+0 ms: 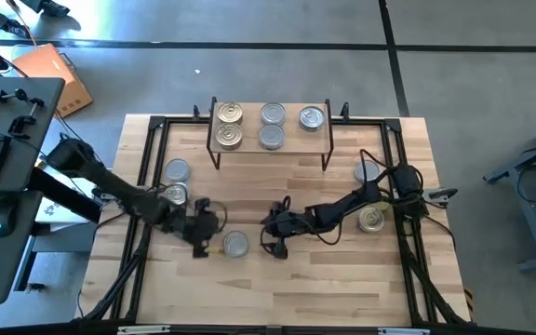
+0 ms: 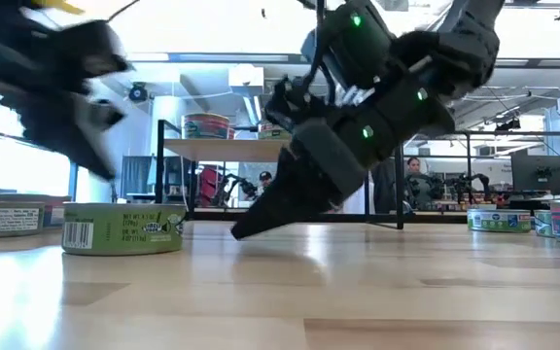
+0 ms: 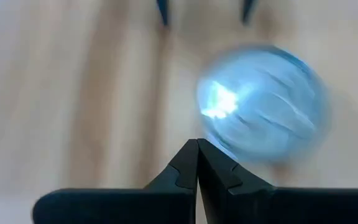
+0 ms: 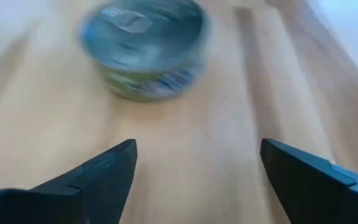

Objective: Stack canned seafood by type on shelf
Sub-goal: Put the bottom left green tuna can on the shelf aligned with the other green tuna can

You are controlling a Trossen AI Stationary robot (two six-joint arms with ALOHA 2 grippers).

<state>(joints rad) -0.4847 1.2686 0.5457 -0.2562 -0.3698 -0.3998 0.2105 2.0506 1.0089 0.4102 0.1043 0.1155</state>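
A short round green-labelled tin [image 4: 143, 46] with silvery lid lies before the spread right gripper [image 4: 194, 165].

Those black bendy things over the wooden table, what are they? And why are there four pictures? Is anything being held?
They are two robot arms, each ending in a two-fingered hand. The four pictures show the same moment from four cameras: one looks straight down from above, one sits at table height, and one rides on each arm's wrist.

On the table lie small round tins of fish. Five already sit on the little wooden shelf at the back. One green-labelled tin lies between the two hands.

The left hand is pinched shut right beside that tin and holds nothing. The right hand has its fingers spread wide and points at the tin from the other side, but does not touch it. So nothing is held at this moment.
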